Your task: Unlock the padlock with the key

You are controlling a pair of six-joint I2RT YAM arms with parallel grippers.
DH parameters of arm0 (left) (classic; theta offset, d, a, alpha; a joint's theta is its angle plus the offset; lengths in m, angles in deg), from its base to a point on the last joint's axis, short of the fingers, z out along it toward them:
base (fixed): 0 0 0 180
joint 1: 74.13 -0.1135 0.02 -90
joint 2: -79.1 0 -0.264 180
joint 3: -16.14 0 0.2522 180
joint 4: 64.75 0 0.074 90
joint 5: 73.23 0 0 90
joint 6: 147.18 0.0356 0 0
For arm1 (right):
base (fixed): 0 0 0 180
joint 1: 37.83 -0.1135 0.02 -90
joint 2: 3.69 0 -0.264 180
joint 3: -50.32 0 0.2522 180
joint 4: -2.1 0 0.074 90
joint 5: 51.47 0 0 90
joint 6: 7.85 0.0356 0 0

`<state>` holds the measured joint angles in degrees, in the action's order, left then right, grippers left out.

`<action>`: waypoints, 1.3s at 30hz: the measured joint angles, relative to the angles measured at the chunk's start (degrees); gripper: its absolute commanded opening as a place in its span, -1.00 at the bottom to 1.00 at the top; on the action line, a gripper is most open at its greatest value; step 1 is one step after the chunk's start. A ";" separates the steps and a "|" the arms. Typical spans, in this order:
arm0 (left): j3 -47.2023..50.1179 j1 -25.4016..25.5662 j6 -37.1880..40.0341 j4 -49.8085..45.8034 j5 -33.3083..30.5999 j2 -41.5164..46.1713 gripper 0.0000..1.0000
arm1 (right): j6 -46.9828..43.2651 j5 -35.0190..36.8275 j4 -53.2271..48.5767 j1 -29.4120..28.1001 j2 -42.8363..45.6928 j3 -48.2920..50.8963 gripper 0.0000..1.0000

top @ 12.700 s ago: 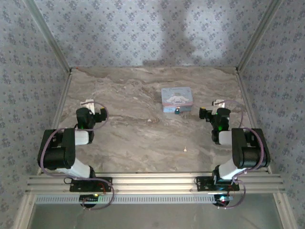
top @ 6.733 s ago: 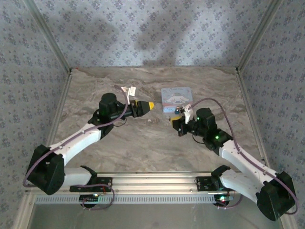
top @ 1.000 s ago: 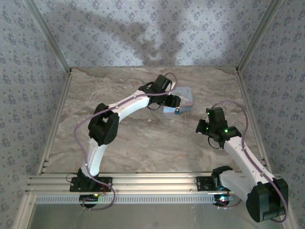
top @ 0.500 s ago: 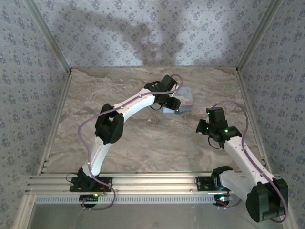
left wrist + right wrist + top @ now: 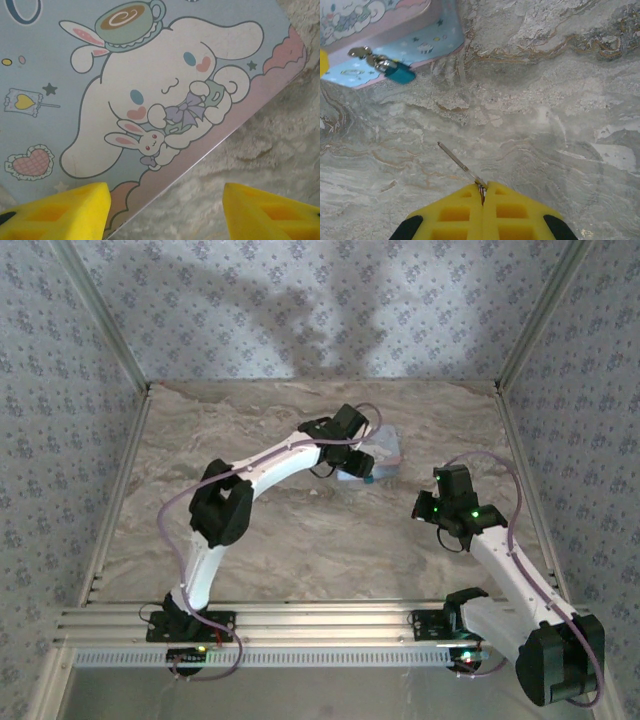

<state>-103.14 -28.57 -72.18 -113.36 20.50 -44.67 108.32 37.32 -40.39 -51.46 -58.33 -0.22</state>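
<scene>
At eleven o'clock from the right gripper (image 5: 483, 188), clamped on the key (image 5: 456, 159), sits the padlock (image 5: 400, 73). The slanted key may twist and the tin (image 5: 150, 90) may slide, because the left gripper (image 5: 162, 205) has its fingers (image 5: 60, 210) apart.

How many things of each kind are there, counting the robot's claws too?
tin: 1
padlock: 1
key: 1
claws: 2, the left claw and the right claw
Total: 5
</scene>
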 measured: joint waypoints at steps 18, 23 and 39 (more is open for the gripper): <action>33.35 -1.90 -2.43 7.06 -1.75 24.06 0.28 | -0.07 -0.79 1.77 0.17 -2.67 0.00 -1.00; 36.46 -6.51 -2.43 6.99 -1.60 26.93 0.29 | -0.39 -3.34 4.28 0.15 -2.91 0.00 -1.00; 40.02 -11.04 -1.27 9.53 0.15 34.53 0.66 | -3.32 -12.22 13.68 -5.03 -6.05 0.00 -1.00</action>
<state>-63.12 -39.60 -73.45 -103.83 20.65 -10.13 105.00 25.10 -26.71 -56.49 -64.38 -0.22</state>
